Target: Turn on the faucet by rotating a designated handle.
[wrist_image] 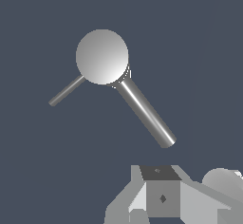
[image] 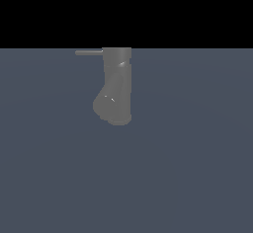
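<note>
gripper point(wrist_image: 163, 204), my white blocky one, showed only its base, so i couldn't tell its opening. well apart, the thin grey rod handle point(wrist_image: 66, 91) stuck out beside the matte grey chunky faucet point(wrist_image: 102, 57); i risked hitting its thicker spout point(wrist_image: 144, 113).

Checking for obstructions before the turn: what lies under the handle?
Under the handle the wrist view shows only bare dark floor. Where it joins the faucet, the round top hides the joint.
</note>
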{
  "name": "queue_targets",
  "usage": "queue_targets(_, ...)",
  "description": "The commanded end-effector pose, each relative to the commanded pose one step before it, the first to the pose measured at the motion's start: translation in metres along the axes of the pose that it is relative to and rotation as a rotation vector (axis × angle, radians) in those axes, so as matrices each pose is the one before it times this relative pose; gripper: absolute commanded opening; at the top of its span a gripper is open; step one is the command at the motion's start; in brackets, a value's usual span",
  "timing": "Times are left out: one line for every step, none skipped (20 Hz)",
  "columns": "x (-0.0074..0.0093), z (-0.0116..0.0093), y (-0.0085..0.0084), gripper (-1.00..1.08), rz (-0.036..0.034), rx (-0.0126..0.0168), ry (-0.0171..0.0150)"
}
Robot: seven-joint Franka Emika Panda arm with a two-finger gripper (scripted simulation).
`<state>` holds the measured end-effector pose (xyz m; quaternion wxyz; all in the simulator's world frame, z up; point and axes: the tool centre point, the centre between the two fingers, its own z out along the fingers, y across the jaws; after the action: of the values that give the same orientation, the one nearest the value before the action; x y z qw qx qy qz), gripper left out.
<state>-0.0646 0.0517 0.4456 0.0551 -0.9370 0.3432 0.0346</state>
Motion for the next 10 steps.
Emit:
queue_targets(0.00858, 0.0079, -0.0125, -1.0, 0.06337, -0.00044, -0.00091)
queue_targets(0.003, 0.00333, -0.00507, -1.0, 0.02479, -0.00063, 0.00007)
queue_targets(0.00283, 0.00343, -0.00514, -1.0, 0.02477, -0.00073, 0.00025)
queue_targets(0.00266, 0.00352, -0.00519, -1.0, 0.02477, -0.00082, 0.00045)
queue_targets(0.00248, 0.00362, -0.00525, -1.0, 0.02474, -0.00089, 0.00064)
queue_targets(0.00231, 0.00371, -0.00529, -1.0, 0.02473, -0.00096, 0.00085)
queue_targets(0.00212, 0.0038, -0.00533, -1.0, 0.02469, -0.00101, 0.00105)
queue_targets(0.00194, 0.00389, -0.00536, -1.0, 0.02467, -0.00106, 0.00126)
queue_targets(0.00175, 0.00398, -0.00539, -1.0, 0.02462, -0.00109, 0.00147)
queue_targets(0.00157, 0.00407, -0.00541, -1.0, 0.02458, -0.00111, 0.00169)
